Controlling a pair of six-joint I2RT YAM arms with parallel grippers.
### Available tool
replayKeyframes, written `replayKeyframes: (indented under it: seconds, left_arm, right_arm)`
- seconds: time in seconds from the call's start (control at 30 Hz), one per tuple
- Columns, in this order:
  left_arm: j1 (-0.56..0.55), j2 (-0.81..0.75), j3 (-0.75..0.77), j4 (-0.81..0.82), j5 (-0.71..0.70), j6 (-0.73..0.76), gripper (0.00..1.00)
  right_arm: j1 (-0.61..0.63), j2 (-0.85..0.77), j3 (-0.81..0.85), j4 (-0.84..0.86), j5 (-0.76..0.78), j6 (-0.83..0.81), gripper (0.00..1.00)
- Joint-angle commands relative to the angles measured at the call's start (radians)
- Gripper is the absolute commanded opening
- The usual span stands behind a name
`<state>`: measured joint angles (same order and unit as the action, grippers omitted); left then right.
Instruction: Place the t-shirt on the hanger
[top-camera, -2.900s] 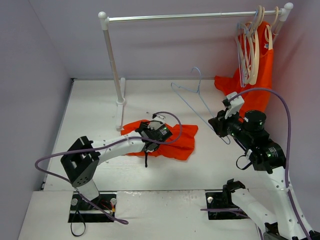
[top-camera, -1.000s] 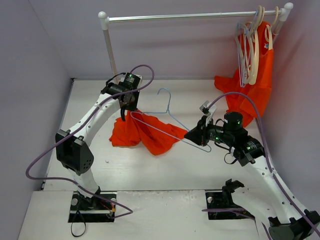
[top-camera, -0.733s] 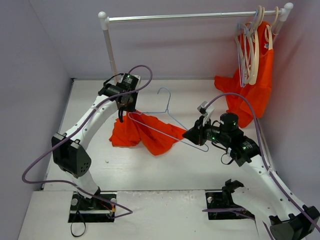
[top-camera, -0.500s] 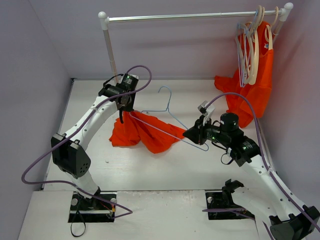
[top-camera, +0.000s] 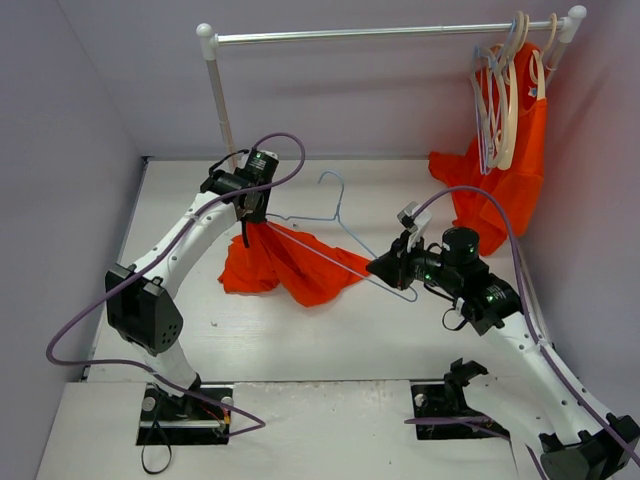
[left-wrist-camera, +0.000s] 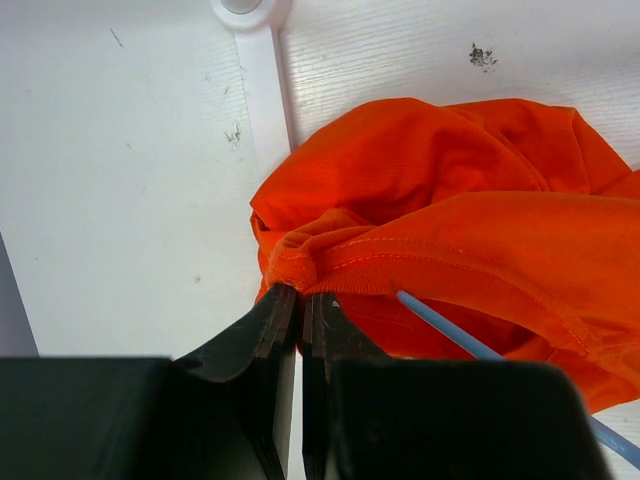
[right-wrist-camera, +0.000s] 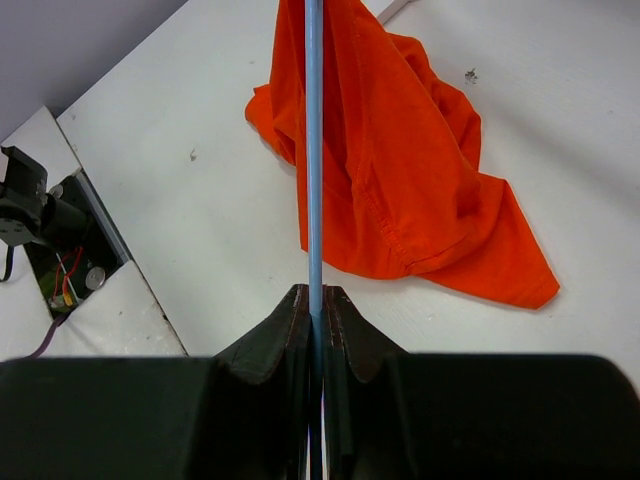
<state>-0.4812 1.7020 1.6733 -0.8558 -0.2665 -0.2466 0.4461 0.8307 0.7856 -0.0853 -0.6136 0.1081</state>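
The orange t-shirt hangs in a bunch from my left gripper, its lower part resting on the table. That gripper is shut on a folded hem of the t-shirt. My right gripper is shut on the thin pale blue wire of the hanger, holding it slanted above the table. In the right wrist view the hanger runs straight out from the gripper to the t-shirt. In the left wrist view the hanger wire passes under the lifted hem.
A white clothes rack spans the back, its left pole standing just behind my left gripper, its foot close to the shirt. Cream hangers and another orange garment hang at the rack's right end.
My left gripper has picked the t-shirt up off the table and carried it back-left. My right gripper has brought the hanger over to it. In the last second both barely shifted.
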Motion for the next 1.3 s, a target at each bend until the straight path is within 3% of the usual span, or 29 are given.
replayKeyframes:
  seconds: [0.0,0.6,0.8,0.93,1.27]
  left_arm:
    - [0.0,-0.067,0.017,0.038,0.001,0.017,0.0]
    - [-0.049,-0.084,0.062,0.031,0.096,-0.054,0.0]
    - [-0.103,-0.134,0.101,0.026,0.134,-0.072,0.0]
    - [-0.105,-0.185,0.109,0.034,0.196,-0.1,0.0]
    - [-0.152,-0.225,0.235,-0.037,0.237,-0.108,0.0]
  right_arm:
    - [0.006,0.019,0.001,0.114,-0.029,0.008,0.0]
    - [0.066,0.03,-0.072,0.249,-0.008,0.038,0.0]
    - [0.066,0.05,-0.152,0.436,-0.067,0.068,0.0]
    - [0.066,0.042,-0.215,0.663,-0.13,0.107,0.0]
    - [0.065,-0.025,-0.332,1.073,-0.071,0.142,0.0]
